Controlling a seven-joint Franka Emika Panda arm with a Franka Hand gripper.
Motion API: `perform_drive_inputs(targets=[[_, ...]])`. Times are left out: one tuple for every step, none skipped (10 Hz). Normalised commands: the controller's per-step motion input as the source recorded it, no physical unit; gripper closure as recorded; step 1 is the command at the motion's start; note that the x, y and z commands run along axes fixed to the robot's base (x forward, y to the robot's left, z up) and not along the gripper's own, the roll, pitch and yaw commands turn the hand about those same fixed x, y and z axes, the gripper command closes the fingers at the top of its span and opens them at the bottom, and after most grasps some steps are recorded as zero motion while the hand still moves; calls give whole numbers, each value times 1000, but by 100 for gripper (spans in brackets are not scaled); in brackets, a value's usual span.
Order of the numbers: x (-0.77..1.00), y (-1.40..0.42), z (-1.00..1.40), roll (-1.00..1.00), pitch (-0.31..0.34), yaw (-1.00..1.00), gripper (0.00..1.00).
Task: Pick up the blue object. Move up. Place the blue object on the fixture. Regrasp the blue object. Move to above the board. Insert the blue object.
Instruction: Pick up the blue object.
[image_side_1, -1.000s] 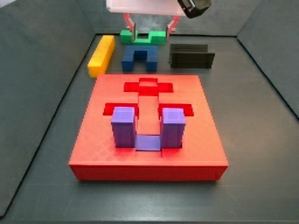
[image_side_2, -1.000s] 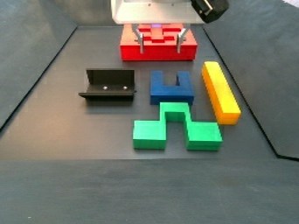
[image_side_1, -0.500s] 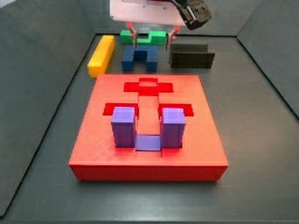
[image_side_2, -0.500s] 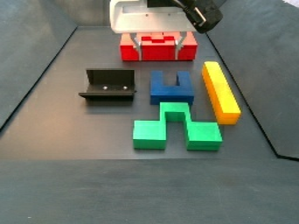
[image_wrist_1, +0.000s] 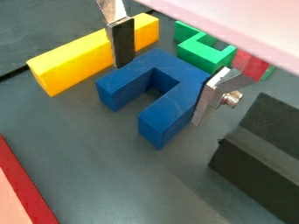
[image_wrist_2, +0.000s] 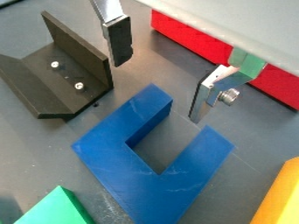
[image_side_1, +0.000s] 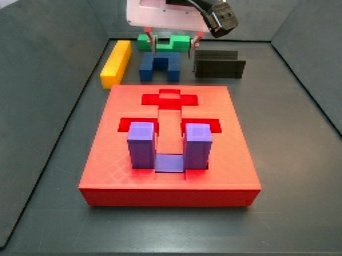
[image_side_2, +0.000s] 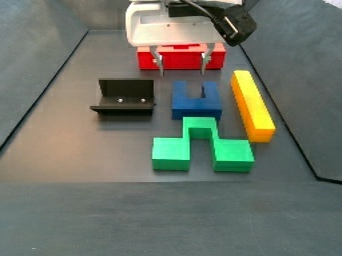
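My gripper (image_side_2: 182, 62) hangs wide open, holding nothing, at the upper centre of a side view; the blue object (image_side_2: 198, 99) lies flat directly below, legs pointing toward the board (image_side_2: 181, 55).

In a side view, much of the large red slab board (image_side_2: 214, 58) is hidden behind the white-bodied gripper (image_side_2: 179, 62). In another side view, the green plastic block (image_side_1: 160, 66) is partly covered by the gripper, and the small black L-profile fixture (image_side_1: 221, 66) is seen only from behind.
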Motion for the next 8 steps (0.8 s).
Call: perform_drive_inputs(targets=[[0, 0, -140, 79, 16, 0, 0], [17, 0, -109, 90, 43, 0, 0], [69, 26, -60, 73, 60, 0, 0], [129, 57, -37, 61, 70, 0, 0], [186, 69, -86, 77, 81, 14, 0], [203, 63, -129, 84, 77, 9, 0], [191, 23, -157, 97, 66, 3, 0], [143, 0, -194, 124, 54, 0, 0]])
